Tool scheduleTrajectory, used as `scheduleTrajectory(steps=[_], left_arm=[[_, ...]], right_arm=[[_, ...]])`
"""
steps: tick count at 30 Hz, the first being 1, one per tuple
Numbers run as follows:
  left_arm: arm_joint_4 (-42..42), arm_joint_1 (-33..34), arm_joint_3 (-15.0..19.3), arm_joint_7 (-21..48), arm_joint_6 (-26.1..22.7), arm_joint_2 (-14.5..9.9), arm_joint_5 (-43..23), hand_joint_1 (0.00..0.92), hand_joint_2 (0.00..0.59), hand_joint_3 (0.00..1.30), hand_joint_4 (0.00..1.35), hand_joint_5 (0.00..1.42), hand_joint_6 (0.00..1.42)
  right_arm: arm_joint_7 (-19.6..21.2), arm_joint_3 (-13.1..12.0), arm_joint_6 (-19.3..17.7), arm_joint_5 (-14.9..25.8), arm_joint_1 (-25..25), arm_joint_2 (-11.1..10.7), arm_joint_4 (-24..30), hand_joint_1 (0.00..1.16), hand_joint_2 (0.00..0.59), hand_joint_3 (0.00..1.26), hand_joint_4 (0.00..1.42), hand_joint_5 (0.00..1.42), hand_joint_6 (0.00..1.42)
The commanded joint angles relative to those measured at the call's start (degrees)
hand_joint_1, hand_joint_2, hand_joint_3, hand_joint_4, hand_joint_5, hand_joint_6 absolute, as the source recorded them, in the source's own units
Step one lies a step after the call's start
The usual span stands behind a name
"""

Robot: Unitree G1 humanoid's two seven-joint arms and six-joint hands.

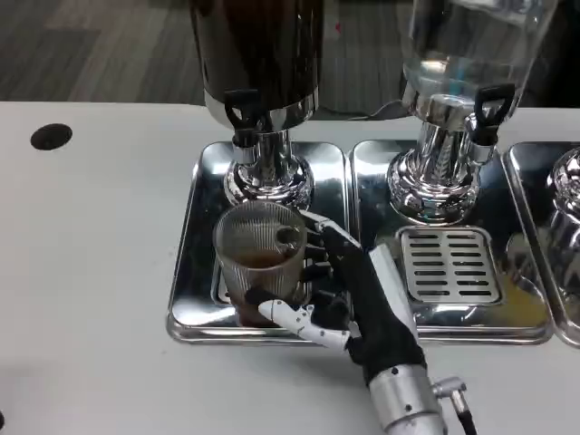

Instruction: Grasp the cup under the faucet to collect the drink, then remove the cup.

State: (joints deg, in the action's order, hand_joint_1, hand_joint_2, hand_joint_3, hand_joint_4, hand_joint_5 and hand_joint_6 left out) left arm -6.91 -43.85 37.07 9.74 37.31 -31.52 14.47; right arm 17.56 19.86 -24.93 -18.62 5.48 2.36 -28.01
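The ribbed cup (261,261), holding dark drink, is seen on the left drip tray (195,227) beneath the black faucet (242,111). It is gripped by the right hand (349,294), fingers wrapped around its side. Open white table (91,272) lies leftward.

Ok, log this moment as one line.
right hand grips ribbed cup | cup under dark dispenser's faucet, on tray | dark drink inside

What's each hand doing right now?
Right hand: grips the ribbed cup under the dark dispenser's faucet.
Left hand: cannot be told.
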Motion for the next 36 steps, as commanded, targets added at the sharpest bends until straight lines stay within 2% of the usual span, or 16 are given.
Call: scheduleTrajectory(steps=[1,24,36], left_arm=[[-0.87,-0.13,-0.67,0.76,-0.48,-0.14,1.29,0.000,0.000,0.00,0.00,0.00,0.00],[-2.95,-0.30,-0.59,1.07,-1.37,0.13,1.69,0.000,0.000,0.00,0.00,0.00,0.00],[-4.84,-0.03,-0.82,1.41,-2.67,0.27,2.15,0.000,0.000,0.00,0.00,0.00,0.00]], right_arm=[[-0.23,-0.47,-2.58,0.09,-1.44,0.83,3.94,0.87,0.210,0.33,0.35,0.39,0.50],[-2.14,-2.39,-5.79,0.06,-7.95,-1.15,8.37,0.87,0.210,0.33,0.37,0.39,0.51],[-3.53,-3.64,-8.55,0.34,-12.35,-2.94,12.07,0.87,0.210,0.33,0.37,0.40,0.51]])
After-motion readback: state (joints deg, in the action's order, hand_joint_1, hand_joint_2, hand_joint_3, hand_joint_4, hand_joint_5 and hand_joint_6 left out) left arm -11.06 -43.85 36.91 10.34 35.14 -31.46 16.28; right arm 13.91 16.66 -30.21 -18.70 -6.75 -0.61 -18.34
